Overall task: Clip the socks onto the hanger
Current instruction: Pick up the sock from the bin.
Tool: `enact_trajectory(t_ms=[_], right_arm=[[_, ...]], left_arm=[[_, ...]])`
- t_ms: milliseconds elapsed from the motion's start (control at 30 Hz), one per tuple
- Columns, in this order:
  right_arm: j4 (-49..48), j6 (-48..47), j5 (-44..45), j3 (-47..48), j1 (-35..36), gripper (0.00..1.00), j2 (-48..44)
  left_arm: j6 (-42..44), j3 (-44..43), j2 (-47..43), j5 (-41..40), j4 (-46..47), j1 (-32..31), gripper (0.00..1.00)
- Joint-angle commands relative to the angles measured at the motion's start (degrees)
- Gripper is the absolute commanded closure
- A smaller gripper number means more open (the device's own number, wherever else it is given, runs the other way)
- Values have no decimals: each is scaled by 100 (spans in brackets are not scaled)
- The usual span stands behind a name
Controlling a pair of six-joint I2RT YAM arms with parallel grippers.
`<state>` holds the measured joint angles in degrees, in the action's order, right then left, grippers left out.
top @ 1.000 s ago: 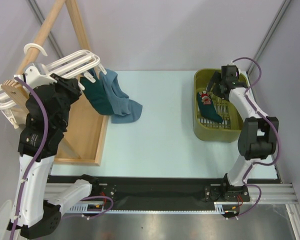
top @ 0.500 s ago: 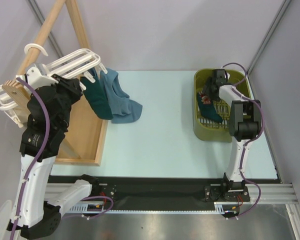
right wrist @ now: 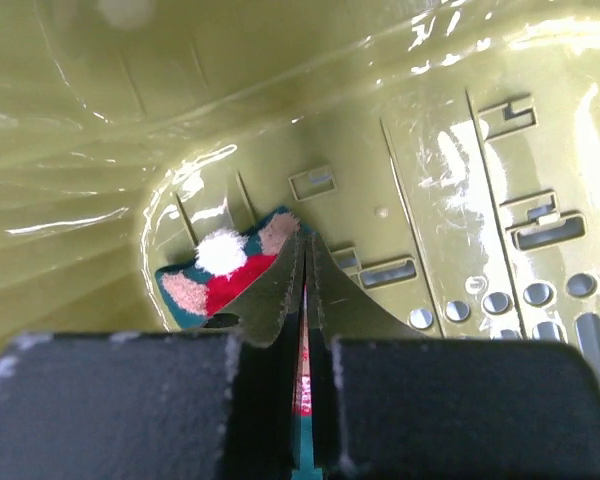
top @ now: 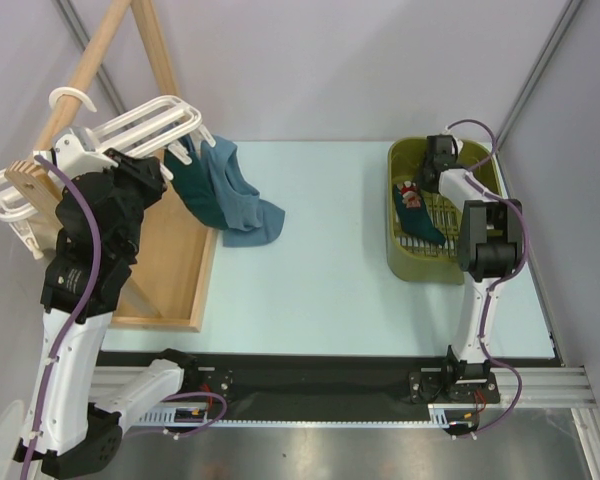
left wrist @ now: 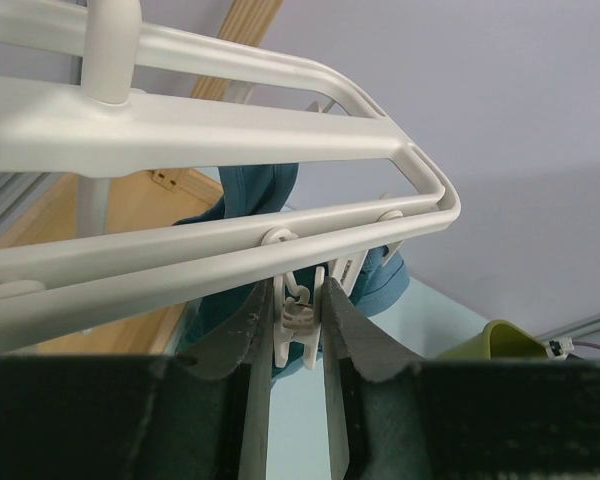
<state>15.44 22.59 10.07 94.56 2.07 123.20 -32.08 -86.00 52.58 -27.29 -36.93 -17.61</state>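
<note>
The white hanger (top: 140,125) hangs at the far left from the wooden rack; two socks dangle from its clips, a dark teal one (top: 195,185) and a steel-blue one (top: 242,205). My left gripper (top: 165,165) is up at the hanger's near bar (left wrist: 230,130). In the left wrist view the left gripper (left wrist: 298,290) is shut on a white clip (left wrist: 302,318), with a finger pressing each side. A third teal sock (top: 417,215) with a red-and-white motif (right wrist: 215,280) lies in the basket. My right gripper (top: 425,180) (right wrist: 305,265) is shut just above its edge.
The olive-green slotted basket (top: 400,262) (right wrist: 430,130) stands at the back right of the pale table. The wooden A-frame rack (top: 170,280) fills the left side, its base frame resting on the table. A black rail (top: 310,380) runs along the near edge.
My right arm swung in over the basket and lowered, and its jaws went from wide open to shut just above the sock. The left gripper stayed on the clip.
</note>
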Motion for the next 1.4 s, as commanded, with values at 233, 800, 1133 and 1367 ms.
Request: enact_trajectory(t_ms=[233, 800, 1133, 1367], right_arm=[[55, 685, -383, 27, 205, 39, -438], [934, 642, 681, 756, 409, 44, 442], [390, 413, 391, 204, 93, 90, -381], [-15, -130, -486, -667, -163, 96, -2007]], left_arm=[[-431, 171, -178, 224, 142, 38, 100], [-387, 153, -248, 189, 89, 38, 100], [-405, 162, -265, 198, 63, 47, 100], [-449, 259, -274, 232, 81, 38, 100]])
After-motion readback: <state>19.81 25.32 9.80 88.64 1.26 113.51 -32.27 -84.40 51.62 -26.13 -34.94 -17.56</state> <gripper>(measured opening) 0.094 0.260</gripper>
